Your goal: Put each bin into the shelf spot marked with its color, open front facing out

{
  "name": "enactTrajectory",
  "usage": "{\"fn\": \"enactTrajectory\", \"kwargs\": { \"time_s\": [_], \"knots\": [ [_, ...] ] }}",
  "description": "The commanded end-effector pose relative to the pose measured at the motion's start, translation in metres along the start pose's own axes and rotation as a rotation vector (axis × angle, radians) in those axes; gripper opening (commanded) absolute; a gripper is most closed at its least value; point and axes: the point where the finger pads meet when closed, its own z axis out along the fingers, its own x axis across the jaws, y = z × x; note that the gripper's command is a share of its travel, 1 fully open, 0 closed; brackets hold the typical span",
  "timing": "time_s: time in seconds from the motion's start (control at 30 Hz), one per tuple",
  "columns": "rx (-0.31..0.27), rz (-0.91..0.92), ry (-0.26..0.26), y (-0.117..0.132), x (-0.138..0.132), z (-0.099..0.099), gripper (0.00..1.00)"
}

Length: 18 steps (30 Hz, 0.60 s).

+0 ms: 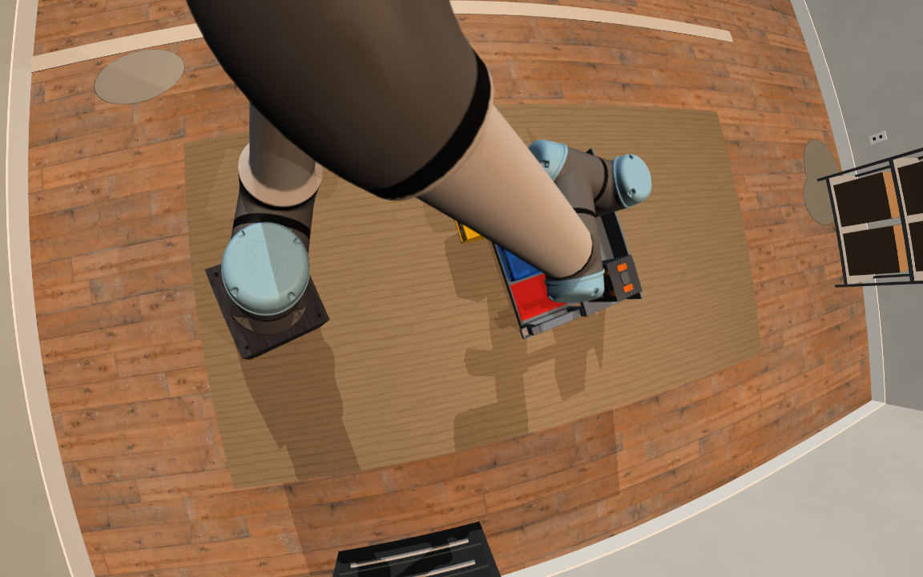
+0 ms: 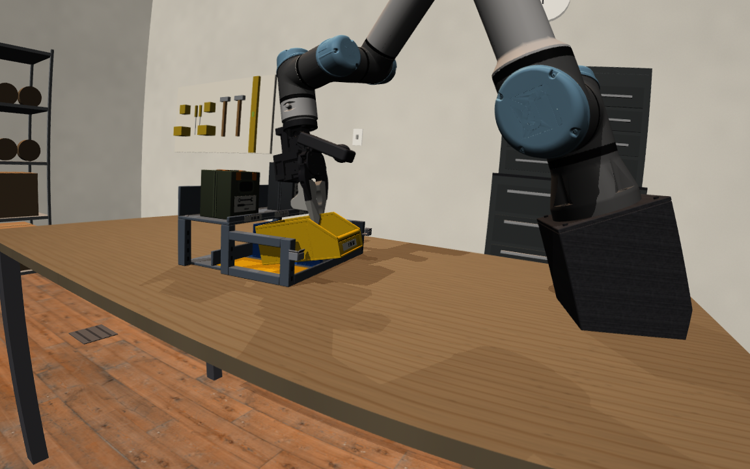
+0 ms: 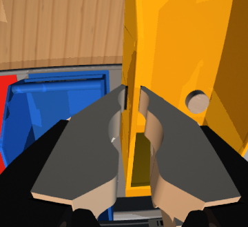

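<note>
My gripper (image 2: 318, 219) (image 3: 130, 87) is shut on the left side wall of the yellow bin (image 1: 473, 232) (image 2: 302, 240) (image 3: 182, 44). The bin is tilted, its rear low over the yellow mark (image 2: 249, 265) and its labelled open front raised above the front edge of the shelf (image 2: 287, 268) (image 1: 554, 320). A round part (image 3: 198, 103) shows inside it. The blue bin (image 1: 517, 267) (image 3: 52, 99) stands in the shelf just left of it in the wrist view, front outward. A red area (image 1: 530, 295) (image 3: 5, 85) shows beyond the blue bin. The arm hides the gripper in the top view.
A dark toolbox (image 1: 622, 278) (image 2: 229, 193) stands on the low upper board, behind the yellow bin's rear. A second dark box (image 2: 278, 186) stands farther along it, behind my gripper. Shelf posts and a side rail (image 2: 258, 237) flank the yellow bin closely.
</note>
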Motion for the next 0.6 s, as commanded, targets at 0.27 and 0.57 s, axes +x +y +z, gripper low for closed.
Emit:
{"fn": "enactTrajectory", "kwargs": {
  "time_s": [0.27,0.57],
  "knots": [
    [-0.002,0.0,0.0,0.0011,-0.0001,0.0024,0.0],
    [-0.002,0.0,0.0,0.0017,-0.0002,0.0047,0.0]
  ]
}}
